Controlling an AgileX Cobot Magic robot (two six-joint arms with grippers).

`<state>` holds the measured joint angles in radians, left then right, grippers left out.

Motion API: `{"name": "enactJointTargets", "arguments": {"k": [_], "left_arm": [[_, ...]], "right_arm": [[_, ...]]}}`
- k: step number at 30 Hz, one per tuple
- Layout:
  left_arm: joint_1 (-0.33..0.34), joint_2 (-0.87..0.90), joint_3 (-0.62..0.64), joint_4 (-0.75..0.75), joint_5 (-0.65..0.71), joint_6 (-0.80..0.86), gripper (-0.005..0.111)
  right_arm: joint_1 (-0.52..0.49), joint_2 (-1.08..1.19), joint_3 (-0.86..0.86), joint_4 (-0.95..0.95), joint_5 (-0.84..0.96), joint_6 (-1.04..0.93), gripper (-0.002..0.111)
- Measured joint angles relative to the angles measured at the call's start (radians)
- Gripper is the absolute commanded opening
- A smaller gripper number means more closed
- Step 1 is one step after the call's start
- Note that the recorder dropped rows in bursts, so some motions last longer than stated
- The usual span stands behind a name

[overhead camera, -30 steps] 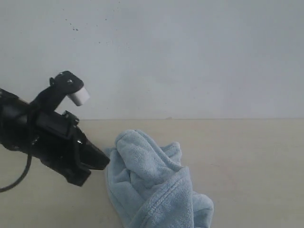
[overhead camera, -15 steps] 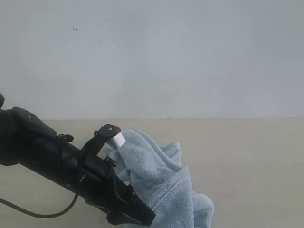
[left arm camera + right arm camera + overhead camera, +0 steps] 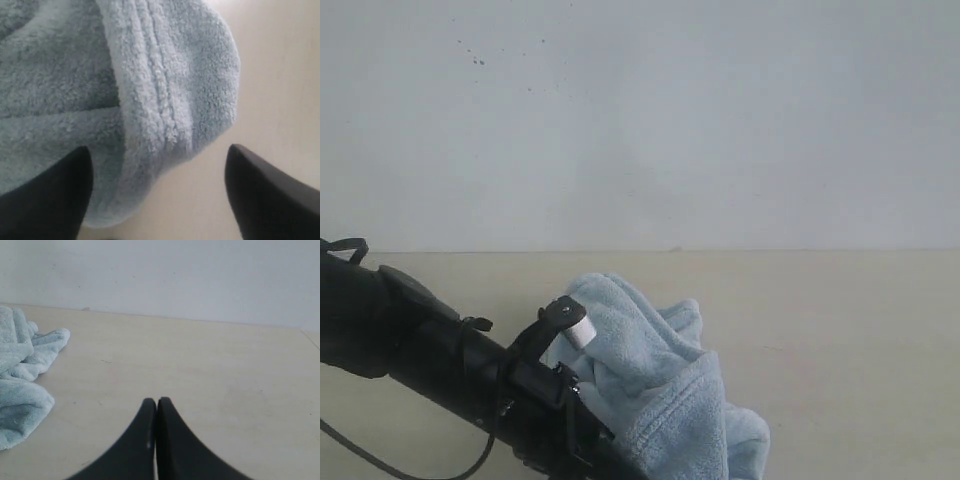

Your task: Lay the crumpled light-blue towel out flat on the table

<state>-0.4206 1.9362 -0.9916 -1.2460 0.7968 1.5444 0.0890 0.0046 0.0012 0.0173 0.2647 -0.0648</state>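
The light-blue towel (image 3: 655, 385) lies crumpled in a heap on the cream table (image 3: 850, 340), near the middle and running off the bottom edge. My left arm (image 3: 450, 365) reaches low across the towel's near-left side, its fingertips below the exterior view's edge. In the left wrist view my left gripper (image 3: 157, 197) is open just above the table, a rounded hemmed fold of the towel (image 3: 165, 85) lying between the spread fingers (image 3: 47, 200). My right gripper (image 3: 156, 404) is shut and empty over bare table (image 3: 210, 370), the towel (image 3: 22, 390) well off to one side.
A white speckled wall (image 3: 670, 120) rises behind the table's far edge. Bare table stretches to the right of the towel. A black cable (image 3: 380, 465) trails from the left arm at the lower left.
My left arm has swung down and to the right from beside the towel's left edge to its near side, and the gripper has dropped past the bottom of the exterior view. The towel has barely shifted.
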Motion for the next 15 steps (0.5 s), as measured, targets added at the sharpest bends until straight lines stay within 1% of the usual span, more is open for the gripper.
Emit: {"name": "enactJointTargets", "arguments": {"k": [3, 4, 8, 12, 15], "left_arm": [[0.000, 0.000, -0.026, 0.000, 0.002, -0.041, 0.008], [0.000, -0.004, -0.038, 0.000, 0.004, -0.066, 0.005], [0.000, -0.044, -0.091, 0.026, 0.072, -0.148, 0.004], [0.000, -0.116, -0.134, 0.050, 0.158, -0.176, 0.004], [0.000, -0.191, -0.143, 0.056, 0.169, -0.186, 0.004]], "right_arm": [[0.000, 0.000, 0.000, 0.000, 0.000, 0.000, 0.000], [0.000, 0.000, 0.000, 0.000, 0.000, 0.000, 0.000], [0.000, 0.000, 0.000, 0.000, 0.000, 0.000, 0.000], [0.000, 0.000, 0.000, 0.000, 0.000, 0.000, 0.000], [0.000, 0.000, 0.000, 0.000, 0.000, 0.000, 0.000]]}}
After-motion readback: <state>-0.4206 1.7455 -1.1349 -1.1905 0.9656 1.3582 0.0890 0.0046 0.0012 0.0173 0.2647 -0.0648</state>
